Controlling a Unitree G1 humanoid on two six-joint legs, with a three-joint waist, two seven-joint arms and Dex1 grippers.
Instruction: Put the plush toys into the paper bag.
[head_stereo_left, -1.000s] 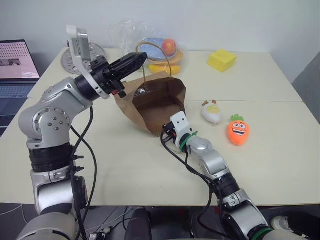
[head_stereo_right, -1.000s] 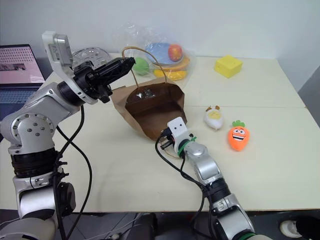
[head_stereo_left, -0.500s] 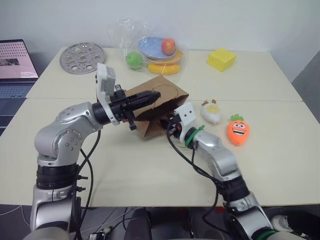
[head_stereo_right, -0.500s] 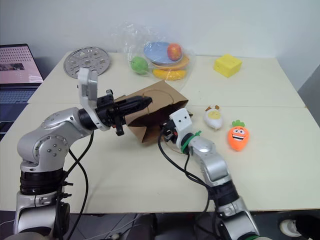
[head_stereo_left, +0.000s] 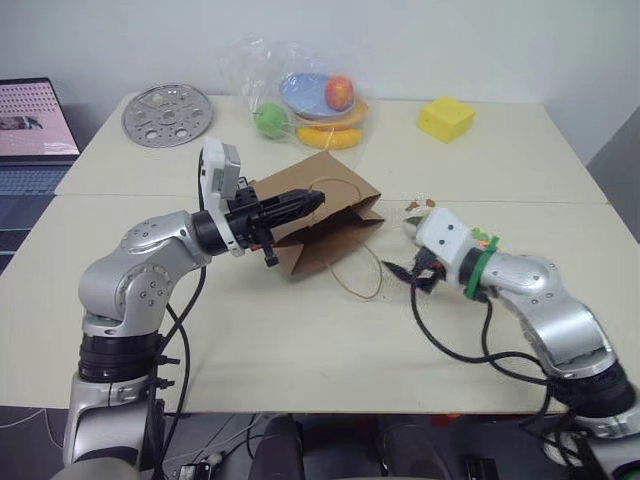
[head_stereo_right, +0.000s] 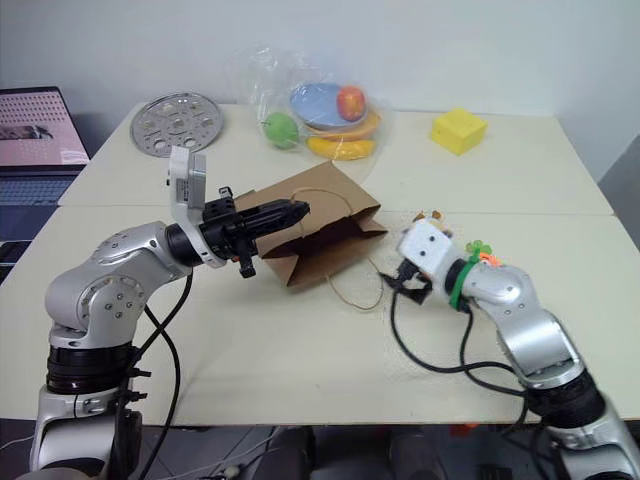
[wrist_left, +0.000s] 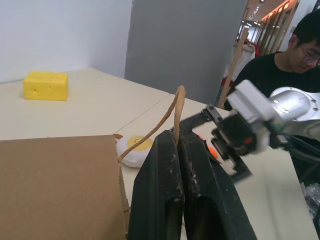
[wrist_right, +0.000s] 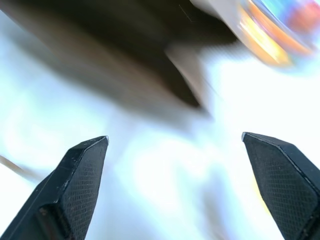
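Centrally in the head views, the paper bag (head_stereo_left: 325, 220) has its mouth open, its twine handle (wrist_left: 165, 119) pinched in the closed left gripper (head_stereo_left: 312, 201); thin, floppy paper. Right of centre, the right gripper (wrist_right: 180, 185) gapes empty by the egg toy (wrist_left: 134, 148); soft, light, best squeezed mid-body.

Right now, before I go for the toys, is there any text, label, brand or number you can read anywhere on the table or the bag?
No readable text anywhere.
Paper bag: plain brown, no print visible.
Laptop screen: a pinkish image, any writing too small to read.
Yellow block: no lettering.
Clear plastic bag of toy fruit: no label visible.
Round metal disc: holes only, no markings legible.
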